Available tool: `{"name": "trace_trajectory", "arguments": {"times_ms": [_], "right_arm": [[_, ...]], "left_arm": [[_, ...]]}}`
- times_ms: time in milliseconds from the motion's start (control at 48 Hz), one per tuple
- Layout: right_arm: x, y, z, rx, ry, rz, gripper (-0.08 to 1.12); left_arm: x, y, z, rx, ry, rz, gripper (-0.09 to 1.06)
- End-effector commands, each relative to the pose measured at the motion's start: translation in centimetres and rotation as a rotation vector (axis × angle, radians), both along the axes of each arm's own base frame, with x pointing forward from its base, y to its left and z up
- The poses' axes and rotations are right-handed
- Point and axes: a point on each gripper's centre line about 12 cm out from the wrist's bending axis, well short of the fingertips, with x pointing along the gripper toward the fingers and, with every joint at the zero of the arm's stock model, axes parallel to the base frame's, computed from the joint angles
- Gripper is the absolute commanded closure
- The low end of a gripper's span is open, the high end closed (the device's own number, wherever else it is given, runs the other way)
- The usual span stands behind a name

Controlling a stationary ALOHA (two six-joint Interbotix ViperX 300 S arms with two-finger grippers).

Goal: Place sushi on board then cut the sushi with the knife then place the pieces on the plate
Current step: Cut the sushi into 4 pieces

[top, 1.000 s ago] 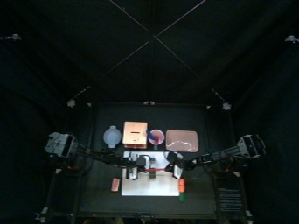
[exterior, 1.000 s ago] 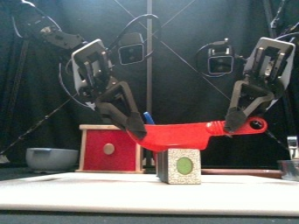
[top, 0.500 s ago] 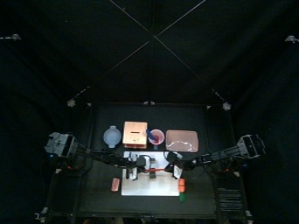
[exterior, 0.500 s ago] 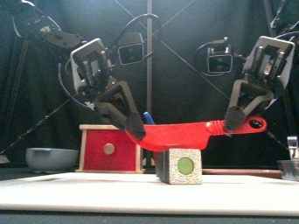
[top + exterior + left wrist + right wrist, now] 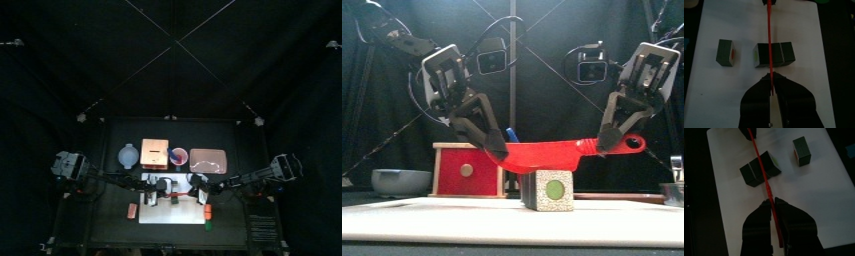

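Red knife [image 5: 556,152] hangs level just above the dark green sushi [image 5: 781,54] on the white board [image 5: 422,222], with one cut piece [image 5: 726,52] lying apart. The left gripper [image 5: 489,148] pinches its tip and the right gripper [image 5: 615,143] its handle. The blade seems lined over the seam. Press both ends down evenly and straight, so the blocks part without sliding.

Along the back of the tabletop [image 5: 114,238], a row of three just beside one another: nearest the left edge a blue-grey bowl [image 5: 128,155] with two small handles, then a pale wooden box [image 5: 154,152] with its red drawer front facing the front edge, then a red cup [image 5: 179,156] holding a blue toy knife [image 5: 512,133], one end poking up. Toward the front-left corner, a small orange-red toy food [image 5: 132,210], lying alone. Near the front edge, right of the middle, a small green toy [image 5: 210,223].
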Motion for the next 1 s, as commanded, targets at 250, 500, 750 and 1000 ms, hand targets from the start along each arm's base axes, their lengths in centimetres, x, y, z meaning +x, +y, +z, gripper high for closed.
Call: {"name": "trace_trajectory", "arguments": {"times_ms": [250,500,750,1000], "right_arm": [[0.9,-2.4,1.0,-0.038,-0.032,-0.082,0.71],[1.2,-2.9,1.3,-0.046,-0.044,-0.083,0.71],[0.9,-2.4,1.0,-0.015,-0.032,-0.072,0.71],[0.1,-2.0,-0.8,0.033,0.028,-0.1,0.71]], "left_arm": [[0.1,0.2,-0.7,0.008,0.019,0.0,0.52],[0.2,0.4,-0.7,0.01,0.018,0.003,0.52],[0.1,0.4,-0.8,0.01,0.021,0.002,0.52],[0.0,0.4,-1.1,0.012,0.031,0.002,0.52]]}}
